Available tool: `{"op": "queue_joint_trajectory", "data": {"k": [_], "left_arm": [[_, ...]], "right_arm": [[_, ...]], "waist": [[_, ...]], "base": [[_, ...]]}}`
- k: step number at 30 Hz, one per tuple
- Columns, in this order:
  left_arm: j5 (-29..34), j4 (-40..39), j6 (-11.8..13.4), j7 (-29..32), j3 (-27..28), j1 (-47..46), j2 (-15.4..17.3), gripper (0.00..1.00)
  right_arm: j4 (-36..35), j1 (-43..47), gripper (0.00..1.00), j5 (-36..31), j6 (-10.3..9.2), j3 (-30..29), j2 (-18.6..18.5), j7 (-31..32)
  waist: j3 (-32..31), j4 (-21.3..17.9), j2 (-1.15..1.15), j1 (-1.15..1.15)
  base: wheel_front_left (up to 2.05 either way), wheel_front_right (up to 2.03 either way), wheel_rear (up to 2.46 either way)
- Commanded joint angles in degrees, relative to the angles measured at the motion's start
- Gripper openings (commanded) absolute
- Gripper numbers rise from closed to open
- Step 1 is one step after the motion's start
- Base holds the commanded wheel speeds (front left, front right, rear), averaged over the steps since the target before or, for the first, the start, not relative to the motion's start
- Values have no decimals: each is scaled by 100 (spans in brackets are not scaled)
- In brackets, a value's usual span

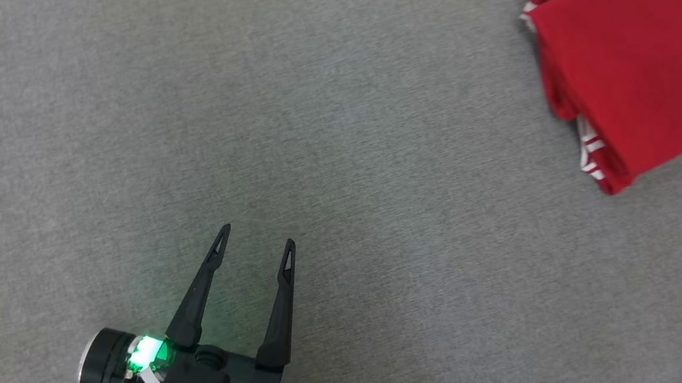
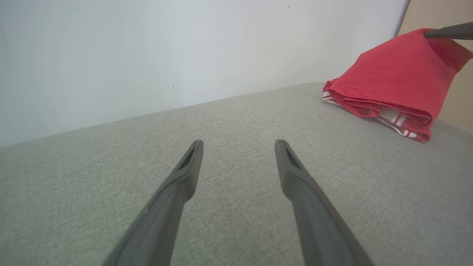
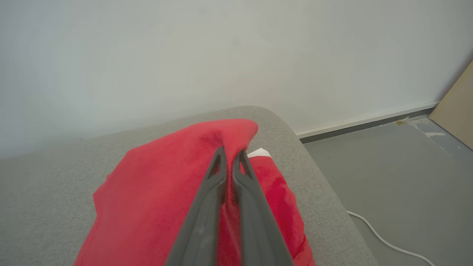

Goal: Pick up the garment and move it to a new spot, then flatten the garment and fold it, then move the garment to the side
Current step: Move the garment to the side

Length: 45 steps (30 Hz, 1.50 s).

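The garment is red with white-striped trim, folded, at the right edge of the grey cushioned surface. In the left wrist view the garment rises to a peak at the upper right, where a dark finger of the other arm holds it up. My right gripper is shut on a fold of the garment, lifting that part. My left gripper stands open low at the left, far from the cloth, nothing between its fingers.
A pale wall stands behind the surface. In the right wrist view the surface's rounded edge drops to a grey floor with a white cable and a tan board leaning at the right.
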Motion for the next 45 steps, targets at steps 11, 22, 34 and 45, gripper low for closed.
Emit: {"op": "queue_joint_trajectory", "data": {"k": [11,22,34,45], "left_arm": [[16,-14,-16,-19,-41,-137,53,100],[-92,57,107,-19,-6,169,-108,100],[-537,393,357,-19,365,776,-416,100],[-923,568,506,-19,741,1348,-546,100]], "right_arm": [[1589,-226,100,-755,16,-211,452,-60],[1222,297,100,-2499,15,-1124,1136,-52],[-403,2238,100,-4129,16,-2224,2439,-52],[-1539,3680,100,-5506,11,-2983,3698,-54]], "waist": [[76,394,-1,-1],[-600,519,-1,-1],[-1822,720,-1,-1],[-2718,877,-1,-1]], "base": [[0,0,0],[0,0,0],[0,0,0],[0,0,0]]}}
